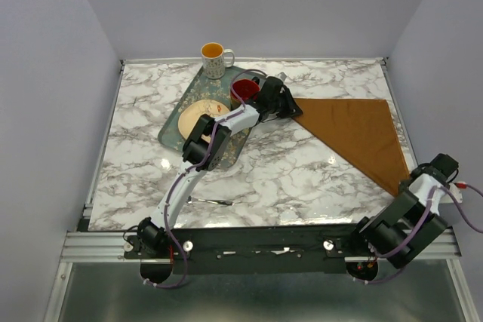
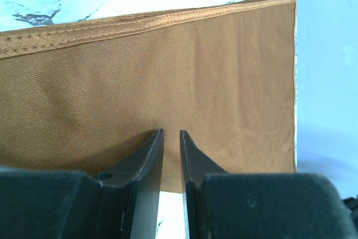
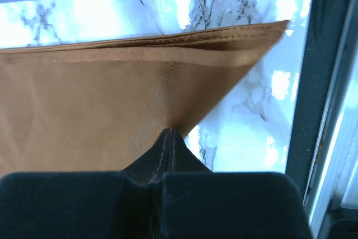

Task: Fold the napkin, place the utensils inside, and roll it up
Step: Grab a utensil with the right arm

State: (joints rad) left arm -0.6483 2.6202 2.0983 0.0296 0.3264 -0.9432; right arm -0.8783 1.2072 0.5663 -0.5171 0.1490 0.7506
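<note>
The rust-brown napkin [image 1: 355, 133] lies folded into a triangle on the right half of the marble table. My left gripper [image 1: 293, 109] sits at its left corner. In the left wrist view its jaws [image 2: 171, 132] stand a narrow slit apart over the napkin's [image 2: 168, 71] near edge, with bare table showing between them. My right gripper [image 1: 408, 185] is at the napkin's near corner. There its fingers [image 3: 172, 131] are shut on the cloth [image 3: 112, 93], which puckers into the tips. One slim silvery utensil [image 1: 211, 201] lies on the table near the left arm.
A dark green patterned tray [image 1: 172, 130] at the back left carries a cream plate [image 1: 198, 116] and a red cup [image 1: 245, 90]. A patterned mug [image 1: 216, 58] stands on the tray's back end. The table's right edge and metal rail [image 3: 330, 110] run close to my right gripper.
</note>
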